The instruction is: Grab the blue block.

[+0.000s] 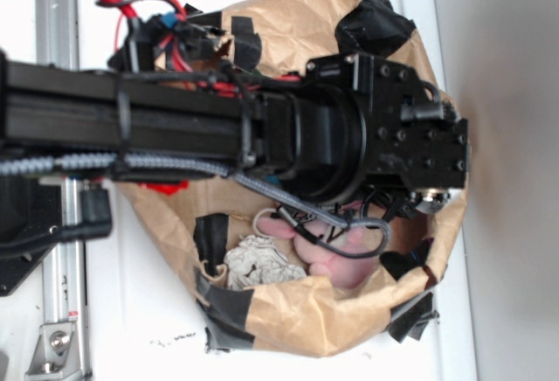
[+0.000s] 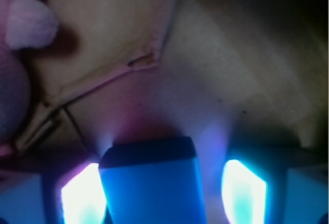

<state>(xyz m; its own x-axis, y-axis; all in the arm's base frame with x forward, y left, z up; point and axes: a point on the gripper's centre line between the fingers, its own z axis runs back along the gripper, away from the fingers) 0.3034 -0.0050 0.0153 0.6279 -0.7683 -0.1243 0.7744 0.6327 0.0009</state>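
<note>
The blue block fills the bottom middle of the wrist view, its dark end face toward the brown paper floor. My gripper straddles it and is open. The left finger's glowing pad lies right beside the block's edge, while a clear gap separates the block from the right pad. In the exterior view the black arm reaches down into the paper bag. There the fingers and the block are hidden under the arm.
A pink plush toy and a whitish crumpled cloth lie inside the bag. The plush shows at the wrist view's upper left. The bag's taped paper walls surround the arm. A metal rail runs along the left.
</note>
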